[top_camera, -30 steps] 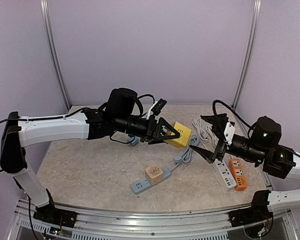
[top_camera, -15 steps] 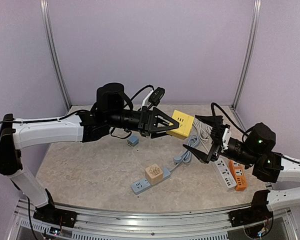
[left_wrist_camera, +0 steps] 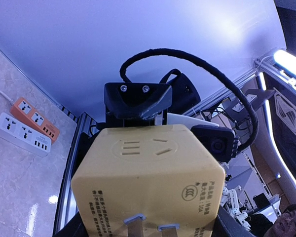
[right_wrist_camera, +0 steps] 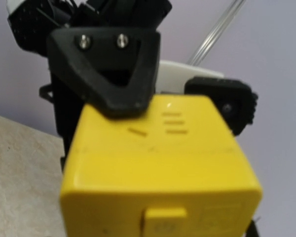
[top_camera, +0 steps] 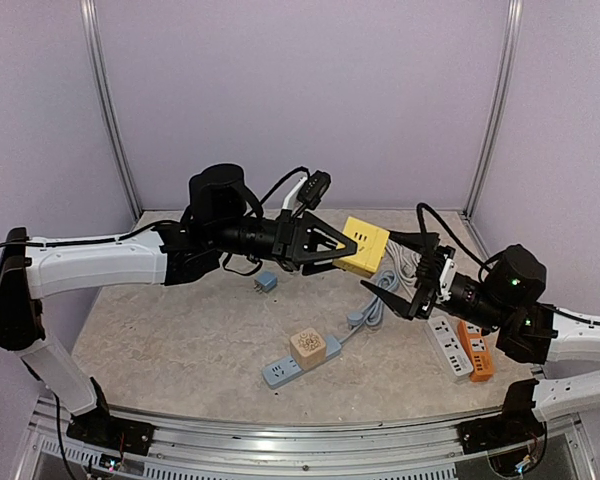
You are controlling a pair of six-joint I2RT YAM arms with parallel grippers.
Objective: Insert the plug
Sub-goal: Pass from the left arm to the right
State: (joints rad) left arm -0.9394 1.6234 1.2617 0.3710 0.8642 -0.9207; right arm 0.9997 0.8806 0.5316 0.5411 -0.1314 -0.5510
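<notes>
The plug [top_camera: 363,247] is a yellow cube with metal prongs [left_wrist_camera: 138,224] on one face and socket slots on another. My left gripper [top_camera: 342,253] is shut on it and holds it in the air above the table's middle. In the left wrist view the plug [left_wrist_camera: 148,177] fills the lower frame. My right gripper [top_camera: 391,275] hovers just right of the plug, jaws spread and facing it. Its upper finger lies close to the plug's right corner; contact cannot be told. The right wrist view shows the plug [right_wrist_camera: 158,163] very near, with a left finger [right_wrist_camera: 108,64] over its top.
A blue-grey power strip [top_camera: 280,372] with a tan cube adapter [top_camera: 308,347] lies at the front centre. A white strip [top_camera: 448,345] and an orange strip [top_camera: 475,348] lie under the right arm. A small blue plug [top_camera: 265,283] and the front strip's coiled cord rest mid-table.
The left arm has lifted the yellow plug up and slightly right. The right gripper has moved left toward it, and its jaws have narrowed somewhat.
</notes>
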